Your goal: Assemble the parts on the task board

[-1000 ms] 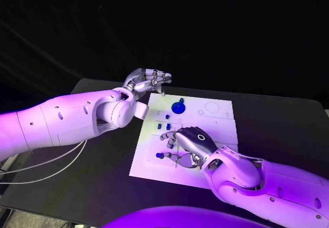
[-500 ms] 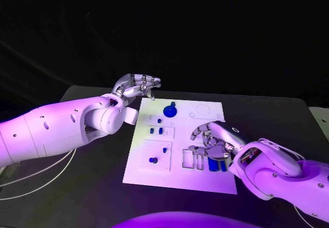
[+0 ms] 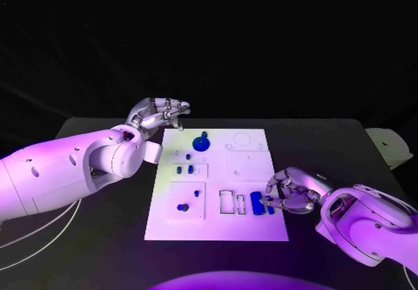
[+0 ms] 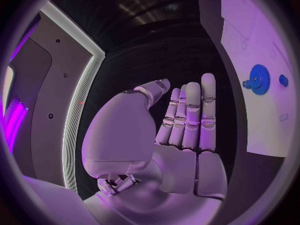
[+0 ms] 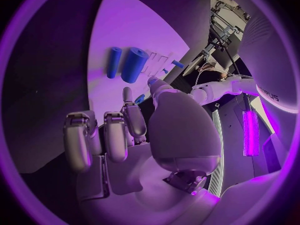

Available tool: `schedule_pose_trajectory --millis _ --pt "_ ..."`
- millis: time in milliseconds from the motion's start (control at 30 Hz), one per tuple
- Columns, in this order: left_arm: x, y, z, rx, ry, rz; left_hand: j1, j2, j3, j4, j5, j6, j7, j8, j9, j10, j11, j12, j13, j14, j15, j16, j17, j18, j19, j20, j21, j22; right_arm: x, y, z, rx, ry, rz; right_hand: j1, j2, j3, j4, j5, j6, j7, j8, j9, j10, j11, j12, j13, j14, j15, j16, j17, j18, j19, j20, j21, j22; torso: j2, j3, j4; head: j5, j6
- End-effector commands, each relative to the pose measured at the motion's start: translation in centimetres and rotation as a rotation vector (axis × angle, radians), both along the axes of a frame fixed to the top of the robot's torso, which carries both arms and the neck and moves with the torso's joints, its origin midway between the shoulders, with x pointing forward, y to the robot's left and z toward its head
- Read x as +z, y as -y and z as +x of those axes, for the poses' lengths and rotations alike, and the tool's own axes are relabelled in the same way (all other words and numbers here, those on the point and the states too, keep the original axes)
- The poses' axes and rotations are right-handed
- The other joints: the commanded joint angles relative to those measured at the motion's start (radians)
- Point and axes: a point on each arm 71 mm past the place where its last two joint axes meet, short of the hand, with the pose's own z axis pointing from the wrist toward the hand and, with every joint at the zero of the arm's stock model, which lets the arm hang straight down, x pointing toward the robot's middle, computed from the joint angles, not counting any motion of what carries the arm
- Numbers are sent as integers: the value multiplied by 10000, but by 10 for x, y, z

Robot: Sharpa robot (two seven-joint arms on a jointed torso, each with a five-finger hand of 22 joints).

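Right hand (image 3: 292,192) sits at the near right edge of the task board (image 3: 248,226), fingers curled inward, nothing visibly held. Just inboard of its fingertips lie two blue cylinders, the thick one (image 3: 256,202) and a thin one (image 3: 269,204) between it and the hand, side by side, long axes running near-to-far. They sit toward the board's centre from the fingers, close but apart. Right wrist view shows them ahead of the fingers (image 5: 117,133), parallel. Further off, a small blue peg (image 3: 182,207), then the blue gear (image 3: 201,143). Farthest, left hand (image 3: 159,113) off the board's far left corner, fingers loosely bent, empty. Judgement: right hand is much nearer the cylinders.
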Motion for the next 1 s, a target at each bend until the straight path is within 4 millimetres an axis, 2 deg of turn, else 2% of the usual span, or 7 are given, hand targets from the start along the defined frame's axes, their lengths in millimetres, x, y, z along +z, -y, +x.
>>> schedule_pose_trajectory --millis 33,200,400,567,767,1000 --pt "1 3 -1 -220 68 -121 31 71 10 0 -13 -63 10 -11 12 -41 -12 42 -2 -64 -9 69 -9 145 -10 43 -53 -8 -4 1 -3 -96 -168 -801 -148 52 -106 5 133 -68 2 73 27 -44 16 2 33 776 12 58 1168 -120 889 -6 -42 2508 -39 -3 -55 -29 -36" --pt "0 4 -1 -246 58 -119 31 70 9 0 -14 -63 10 -11 12 -41 -12 42 -2 -64 -9 70 -9 145 -10 43 -53 -8 -7 0 -4 -156 -121 -1029 -194 108 -205 6 197 10 -24 128 69 28 -5 121 154 780 0 72 1198 -129 903 -12 0 2520 -49 -19 -26 -73 -31" --pt "0 3 -1 -222 54 -106 31 70 9 0 -14 -63 10 -11 12 -41 -12 42 -2 -64 -9 70 -9 145 -10 43 -53 -8 -13 -5 -5 -151 -183 -1088 -236 129 -262 11 214 37 -36 147 86 40 -15 137 175 783 -9 79 1211 -130 905 -17 6 2522 -29 -17 -56 -49 -54" --pt "0 2 -1 -218 51 -103 31 70 9 0 -14 -63 10 -11 12 -41 -12 42 -2 -64 -9 70 -9 145 -10 43 -53 -8 -18 -12 -5 -90 -238 -1026 -306 189 -332 16 274 53 -47 159 103 64 -25 175 220 784 -18 84 1220 -131 907 -25 13 2523 -27 -21 -56 -36 -72" --pt "0 2 -1 -224 44 -103 31 70 9 0 -14 -63 10 -11 12 -41 -12 42 -2 -64 -9 70 -9 145 -10 43 -53 -8 -23 -19 -3 -47 -284 -1017 -485 370 -457 22 368 92 -68 185 138 135 -42 293 349 789 -33 100 1251 -132 909 -39 18 2525 -31 -23 -58 -37 -95" --pt "0 1 -2 -231 36 -103 31 70 9 0 -14 -63 10 -11 12 -41 -12 42 -2 -64 -9 70 -9 145 -10 43 -53 -8 -28 -26 0 -32 -296 -1070 -517 413 -487 17 387 126 -81 203 152 164 -52 338 393 791 -39 106 1262 -134 912 -43 28 2527 -38 -19 -59 12 -134"
